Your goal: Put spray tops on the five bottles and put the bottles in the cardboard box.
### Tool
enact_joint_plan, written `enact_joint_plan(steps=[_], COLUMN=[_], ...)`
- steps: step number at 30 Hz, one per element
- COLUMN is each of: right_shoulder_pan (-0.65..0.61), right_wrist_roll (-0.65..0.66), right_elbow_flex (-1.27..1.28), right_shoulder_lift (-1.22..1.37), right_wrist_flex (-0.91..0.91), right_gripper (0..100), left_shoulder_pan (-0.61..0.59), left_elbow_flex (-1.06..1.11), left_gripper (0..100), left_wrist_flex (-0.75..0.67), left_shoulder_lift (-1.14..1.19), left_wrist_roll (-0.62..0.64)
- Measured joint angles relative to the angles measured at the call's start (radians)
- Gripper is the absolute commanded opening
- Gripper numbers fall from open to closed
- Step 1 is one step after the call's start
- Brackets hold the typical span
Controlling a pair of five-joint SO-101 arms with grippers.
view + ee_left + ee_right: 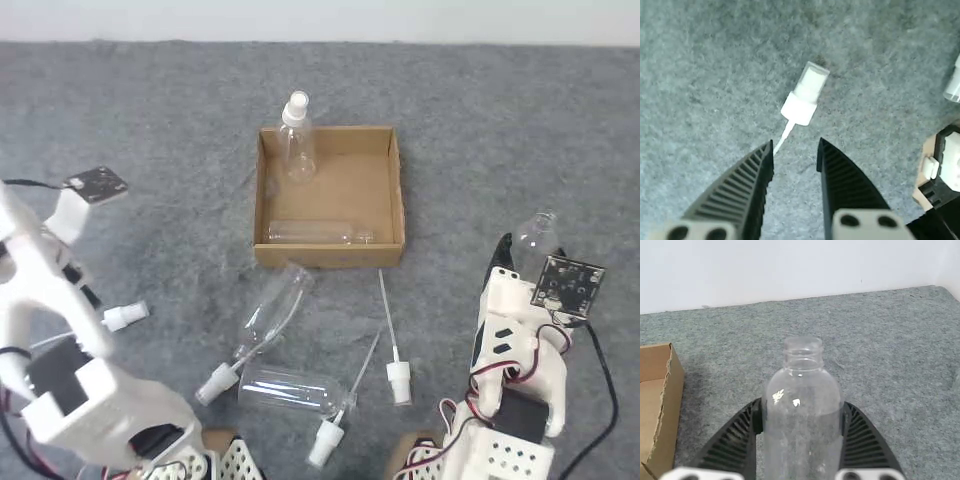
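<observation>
My left gripper (795,155) is open just above the grey mat, its fingertips either side of the thin tube of a loose white spray top (804,97), the same spray top (125,316) by the left arm. My right gripper (801,412) is shut on a clear bottle (801,390) with a bare neck, held upright (535,238) right of the cardboard box (398,190). In the box, one capped bottle (297,140) stands at the back and one bottle (315,232) lies along the front wall.
In front of the box lie a tilted bottle (272,308) with a spray top (215,383) at its neck, a second bottle (290,390), and two loose spray tops (398,380) (327,440) with long tubes. The box stands well to the left of the held bottle.
</observation>
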Motion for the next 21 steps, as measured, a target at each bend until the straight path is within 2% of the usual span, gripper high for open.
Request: enact_joint_plan(steps=[5,10,21], right_shoulder_pan=[0.0,0.0,0.0], right_wrist_roll=[0.0,0.015,0.034], right_elbow_flex=[0.0,0.0,0.0], right_shoulder_lift=[0.0,0.0,0.0], right_wrist_flex=[0.0,0.0,0.0], right_gripper=[6.2,6.0,6.0], left_shoulder_pan=[0.049,0.121,0.149], left_elbow_flex=[0.011,0.109,0.29], left_gripper=[14,14,14], left_wrist_flex=[0.0,-0.008,-0.222], left_shoulder_lift=[0.0,0.0,0.0], left_wrist_roll=[-0.015,-0.015,-0.015])
